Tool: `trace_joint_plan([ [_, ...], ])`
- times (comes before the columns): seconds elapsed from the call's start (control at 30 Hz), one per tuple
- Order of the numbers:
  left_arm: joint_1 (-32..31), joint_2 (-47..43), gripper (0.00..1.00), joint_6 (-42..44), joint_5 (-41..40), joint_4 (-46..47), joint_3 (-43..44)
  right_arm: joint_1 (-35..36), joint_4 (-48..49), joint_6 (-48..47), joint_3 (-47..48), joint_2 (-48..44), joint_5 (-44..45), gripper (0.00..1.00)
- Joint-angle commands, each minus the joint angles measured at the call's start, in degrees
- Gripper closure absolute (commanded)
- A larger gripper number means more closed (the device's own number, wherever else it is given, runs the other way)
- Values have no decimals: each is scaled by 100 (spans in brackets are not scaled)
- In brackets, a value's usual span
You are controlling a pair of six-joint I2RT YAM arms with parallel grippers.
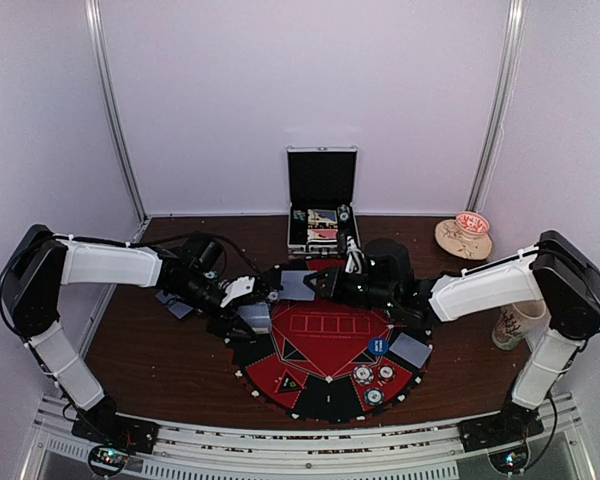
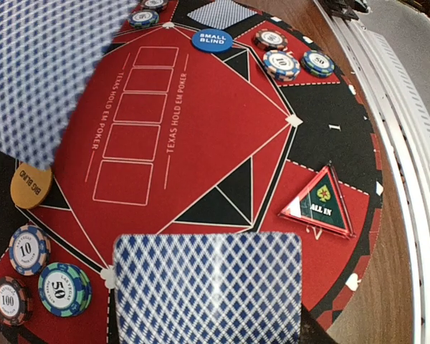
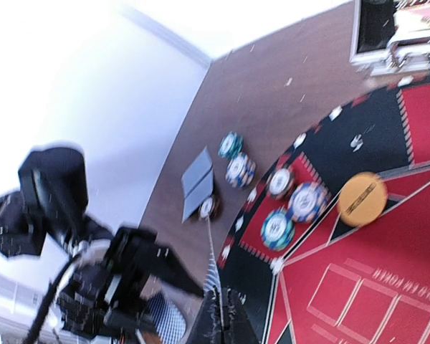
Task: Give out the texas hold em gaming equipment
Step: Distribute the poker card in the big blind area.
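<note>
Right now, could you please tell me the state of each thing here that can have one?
Case: open, lid upright.
Left gripper: shut on the deck.
Right gripper: shut on one card, which is back up and in the air.
Dealt cards: face down, lying flat.
Mug: upright.

- I see a patterned white mug point(image 1: 510, 328) at the right edge of the brown table point(image 1: 160, 345).
- A tan dish point(image 1: 464, 238) sits behind it.
- An open metal case point(image 1: 322, 200) stands at the back.
</note>
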Motion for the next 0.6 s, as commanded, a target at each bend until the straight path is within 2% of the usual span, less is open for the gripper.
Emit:
trace_joint_plan([
  [0.0,-17,-3,55,109,213,-2,50,-150,68,151,341,370,751,100],
  [0.27,-17,-56,55,124,221,3,39,-456,-423,197,2135,1973,788,100],
  [0.57,-24,-39,55,134,232,0,37,-730,-968,245,3626,3283,641,100],
])
